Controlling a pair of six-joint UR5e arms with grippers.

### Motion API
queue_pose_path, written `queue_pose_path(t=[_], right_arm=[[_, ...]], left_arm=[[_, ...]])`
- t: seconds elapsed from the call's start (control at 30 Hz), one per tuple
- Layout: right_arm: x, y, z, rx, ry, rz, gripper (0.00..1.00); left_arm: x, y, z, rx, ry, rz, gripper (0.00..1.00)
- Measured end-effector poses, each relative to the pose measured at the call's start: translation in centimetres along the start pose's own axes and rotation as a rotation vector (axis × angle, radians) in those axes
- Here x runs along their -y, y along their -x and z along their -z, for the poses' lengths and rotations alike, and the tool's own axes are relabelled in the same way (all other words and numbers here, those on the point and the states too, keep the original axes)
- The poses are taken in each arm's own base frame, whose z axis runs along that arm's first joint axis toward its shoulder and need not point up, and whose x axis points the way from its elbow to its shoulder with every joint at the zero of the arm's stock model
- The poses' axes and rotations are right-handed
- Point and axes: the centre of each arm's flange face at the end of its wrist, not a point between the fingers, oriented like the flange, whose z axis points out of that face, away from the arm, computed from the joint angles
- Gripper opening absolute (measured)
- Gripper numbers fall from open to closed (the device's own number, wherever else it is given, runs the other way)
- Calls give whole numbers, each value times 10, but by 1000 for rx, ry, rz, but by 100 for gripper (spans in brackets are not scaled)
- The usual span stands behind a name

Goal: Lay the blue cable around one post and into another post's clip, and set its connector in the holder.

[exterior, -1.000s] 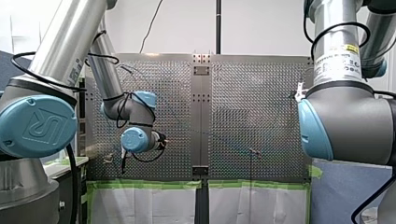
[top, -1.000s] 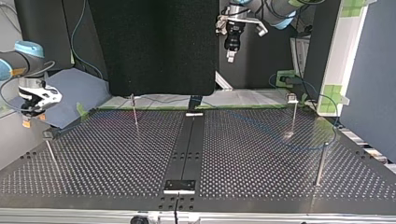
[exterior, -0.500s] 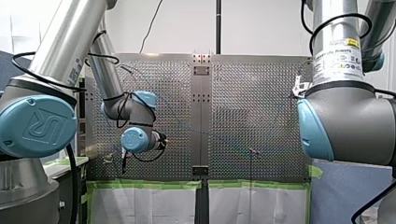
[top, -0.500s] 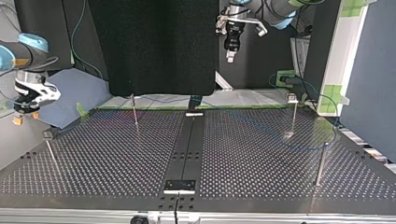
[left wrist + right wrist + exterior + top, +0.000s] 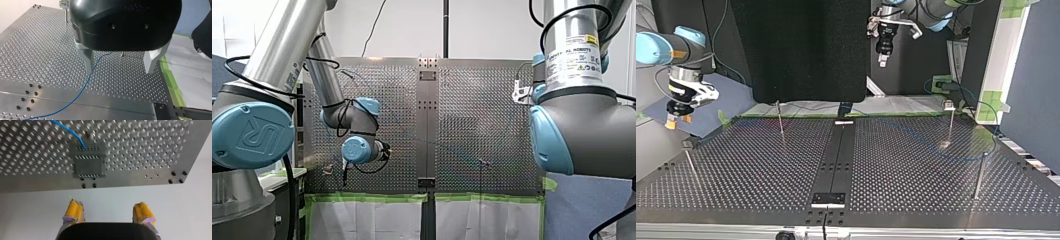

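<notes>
While my left arm hangs high over the work, its wrist view shows the left gripper [image 5: 117,62] spread wide and empty, its metal fingers [image 5: 85,58] clear of the table [image 5: 37,50]. Beneath it the cable [image 5: 83,86] lies slack on the table and runs on toward a short post [image 5: 122,53]. A clip post [image 5: 65,7] stands far off at the table's corner. I cannot tell whether the cable bends around the short post.

From the right wrist view, the right gripper [image 5: 108,212] is also released. Its yellow pads [image 5: 75,211] are parted with nothing between them, and it hangs just off the table's edge. Ahead of it the holder [image 5: 87,165] sits close to that edge, and the cable's end runs into its far side. I judge the connector has reached the holder, which would explain the empty grip held clear of the table. Whether the connector is fully seated does not show.

Across the table, the top view puts the right gripper [image 5: 678,122] at the view's left, beyond the table's edge and near the holder [image 5: 687,144]. The left gripper [image 5: 882,61] is raised well above the far side. The cable sweeps across the view's right half past the posts [image 5: 950,122] there, too thin to show whether any clip holds it.

Lastly, the front view adds little. The arms frame the table, and no fingers can be read there.
</notes>
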Motion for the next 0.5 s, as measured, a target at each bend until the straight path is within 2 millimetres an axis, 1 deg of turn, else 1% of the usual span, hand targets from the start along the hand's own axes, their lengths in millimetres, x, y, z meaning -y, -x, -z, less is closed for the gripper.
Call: queue_pose_path(t=[0.1, 0.3, 0.5], right_arm=[[12, 9, 12, 22, 0, -1, 100], [39, 33, 41, 80, -21, 4, 100], [67, 56, 71, 129, -83, 8, 100]], left_arm=[[0, 0, -1, 2, 1, 2, 100], [-1, 2, -3, 7, 13, 0, 100], [1, 10, -14, 35, 39, 10, 100]])
